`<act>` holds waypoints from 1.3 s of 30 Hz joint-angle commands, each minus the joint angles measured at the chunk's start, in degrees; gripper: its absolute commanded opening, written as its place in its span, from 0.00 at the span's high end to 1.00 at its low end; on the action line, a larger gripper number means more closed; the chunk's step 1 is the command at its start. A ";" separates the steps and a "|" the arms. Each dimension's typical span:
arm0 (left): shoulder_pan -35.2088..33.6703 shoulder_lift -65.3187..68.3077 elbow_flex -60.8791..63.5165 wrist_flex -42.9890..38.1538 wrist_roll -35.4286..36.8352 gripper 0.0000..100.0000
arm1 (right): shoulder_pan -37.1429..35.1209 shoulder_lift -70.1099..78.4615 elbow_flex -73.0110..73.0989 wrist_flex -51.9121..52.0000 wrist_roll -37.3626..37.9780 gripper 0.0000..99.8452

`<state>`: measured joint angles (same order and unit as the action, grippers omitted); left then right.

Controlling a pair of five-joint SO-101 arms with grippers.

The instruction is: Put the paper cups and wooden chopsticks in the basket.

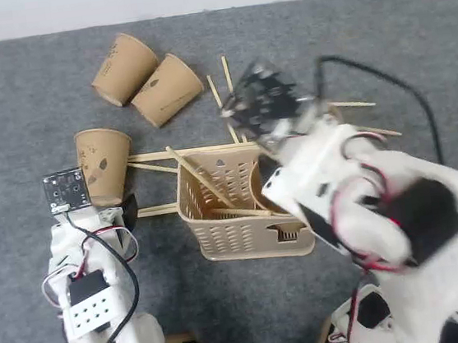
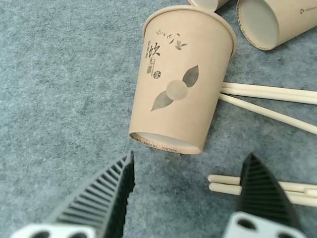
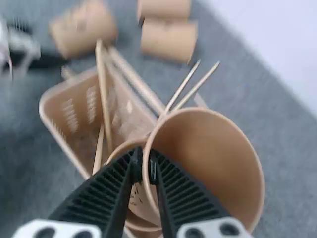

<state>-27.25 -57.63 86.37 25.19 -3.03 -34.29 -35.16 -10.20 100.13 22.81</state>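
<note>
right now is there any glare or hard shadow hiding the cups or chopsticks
High view: even light, no glare, only soft shadow along the basket. Left wrist view: the nearest paper cup and chopsticks are evenly lit, with faint shadow beneath. Right wrist view: the held cup in the right gripper shades its own inside a little; nothing is hidden.

A: How do the arms look on your feed?
B: White printed shells. My left arm: thin black cable, white plate with holes, black camera board.
A: Right?
B: My right arm: black motor block, red wires, long black cable. Left gripper, right gripper: black ribbed fingers, white bases.
</note>
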 commanded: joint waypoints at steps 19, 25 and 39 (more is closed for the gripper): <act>0.35 -1.14 -0.13 -1.23 -0.44 0.67 | -0.66 -28.26 31.82 -8.40 6.42 0.71; 0.35 -1.14 -0.13 -1.23 -0.44 0.67 | -0.75 -30.37 31.82 -5.76 6.51 0.72; 0.35 -1.14 -0.13 -1.23 -0.44 0.67 | 7.69 -30.02 36.84 -16.13 7.74 0.73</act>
<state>-27.25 -57.63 86.37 25.19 -3.03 -30.42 -65.49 21.71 89.05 29.85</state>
